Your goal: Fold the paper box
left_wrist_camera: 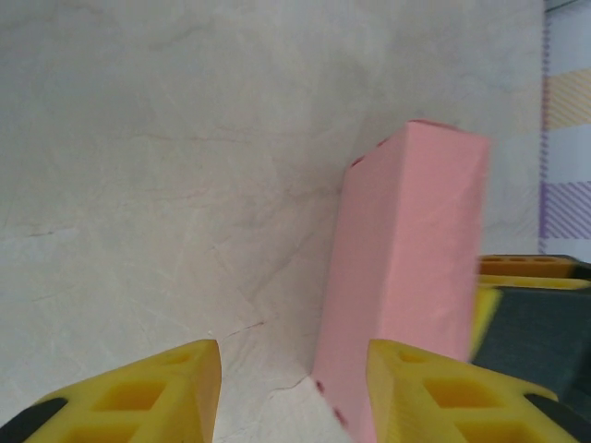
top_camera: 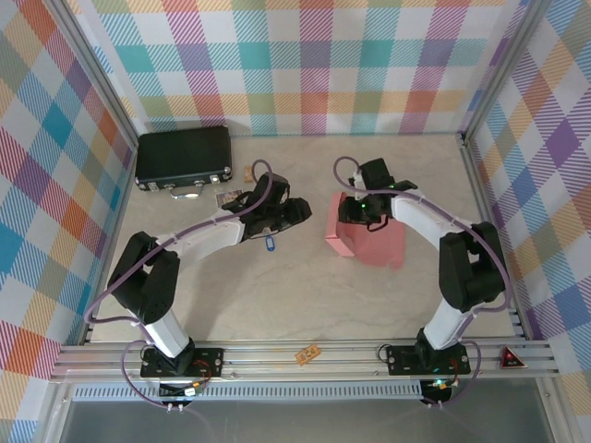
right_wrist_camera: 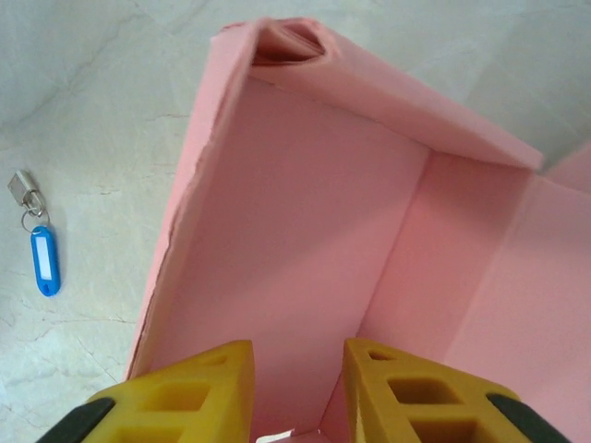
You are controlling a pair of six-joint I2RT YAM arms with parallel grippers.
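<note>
Brace the paper box (right_wrist_camera: 305, 212) with your right gripper (right_wrist_camera: 297, 355) (its grip I cannot tell); push its wall squarely with your open left gripper (left_wrist_camera: 294, 355).

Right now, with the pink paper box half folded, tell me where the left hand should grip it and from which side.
Probably the raised wall of the paper box, pinched over its top edge, coming from the left arm's side. It stands upright and thin, its outer face bare toward the open left hand; the flap on its other side lies flat on the table.
</note>
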